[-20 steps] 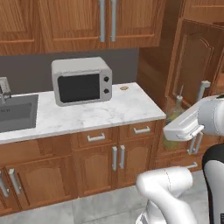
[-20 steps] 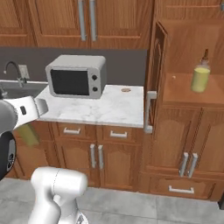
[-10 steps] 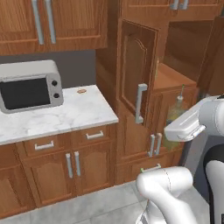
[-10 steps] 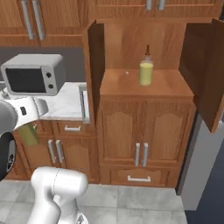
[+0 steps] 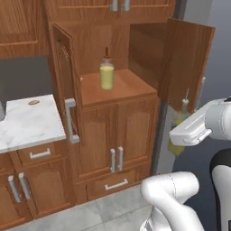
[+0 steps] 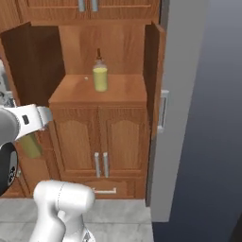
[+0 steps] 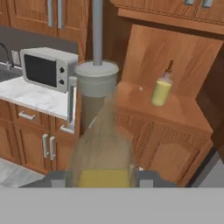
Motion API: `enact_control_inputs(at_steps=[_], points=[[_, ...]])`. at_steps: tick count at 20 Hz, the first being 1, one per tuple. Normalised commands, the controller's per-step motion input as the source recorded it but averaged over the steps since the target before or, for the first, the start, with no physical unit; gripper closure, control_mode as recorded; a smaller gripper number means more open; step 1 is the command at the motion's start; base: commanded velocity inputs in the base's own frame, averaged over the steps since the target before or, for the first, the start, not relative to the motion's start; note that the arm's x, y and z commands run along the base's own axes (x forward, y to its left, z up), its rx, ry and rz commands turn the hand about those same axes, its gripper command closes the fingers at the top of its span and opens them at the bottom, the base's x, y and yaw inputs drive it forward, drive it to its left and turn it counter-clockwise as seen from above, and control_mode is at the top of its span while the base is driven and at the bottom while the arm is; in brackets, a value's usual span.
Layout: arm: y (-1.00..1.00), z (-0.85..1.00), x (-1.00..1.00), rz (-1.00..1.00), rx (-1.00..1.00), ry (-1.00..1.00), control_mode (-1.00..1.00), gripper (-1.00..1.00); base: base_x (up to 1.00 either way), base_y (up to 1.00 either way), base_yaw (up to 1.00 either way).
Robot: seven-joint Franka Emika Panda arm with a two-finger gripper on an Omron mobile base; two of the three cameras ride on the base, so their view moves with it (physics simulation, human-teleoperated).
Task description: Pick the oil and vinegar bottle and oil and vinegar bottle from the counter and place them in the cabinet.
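The cabinet [image 5: 122,90] is open. Its two doors swing wide to the sides, and the left door [image 5: 65,85] has a grey handle [image 5: 71,120]. Inside is a deep wooden shelf [image 6: 118,90].

The round bottle [image 5: 106,72] stands upright on that shelf, near the middle. It is clear, with pale yellow liquid and a brown neck. In the right base view the same bottle [image 6: 99,74] stands a bit left of the middle of the shelf. In the hand view it [image 7: 162,89] shows off to the right, further back.

The green bottle [image 5: 179,128] is held up in the air by the robot's arm, in front of the cabinet and lower than the shelf. It is well apart from the round bottle. Its thin spout points up. In the hand view the green bottle [image 7: 99,127] is very close and stands right between the tips of the tool [image 7: 101,178]. The tool is closed around the middle of the bottle, with one finger [image 7: 59,179] on each side. In the right base view a bit of the green bottle [image 6: 30,145] peeks out under the white arm.

To the left of the cabinet is a marble worktop [image 5: 27,122] with a small brown thing [image 5: 33,102] lying on it. In the hand view a microwave [image 7: 48,68] sits on the worktop, next to a sink tap [image 7: 5,52].
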Motion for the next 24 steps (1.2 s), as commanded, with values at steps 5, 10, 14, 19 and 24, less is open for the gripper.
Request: enact_control_inputs(at_steps=[5, 10, 14, 19, 24], points=[[0.0, 0.0, 0.0, 0.0, 0.0, 0.0, 1.0, 1.0, 0.45, -0.71, -0.11], [0.0, 0.0, 0.0, 0.0, 0.0, 0.0, 1.0, 1.0, 0.73, -0.04, -0.01], [0.0, 0.0, 0.0, 0.0, 0.0, 0.0, 1.0, 1.0, 0.55, 0.16, 0.0], [0.0, 0.0, 0.0, 0.0, 0.0, 0.0, 1.0, 1.0, 0.44, 0.18, 0.0], [0.0, 0.0, 0.0, 0.0, 0.0, 0.0, 1.0, 1.0, 0.67, 0.16, 0.0]])
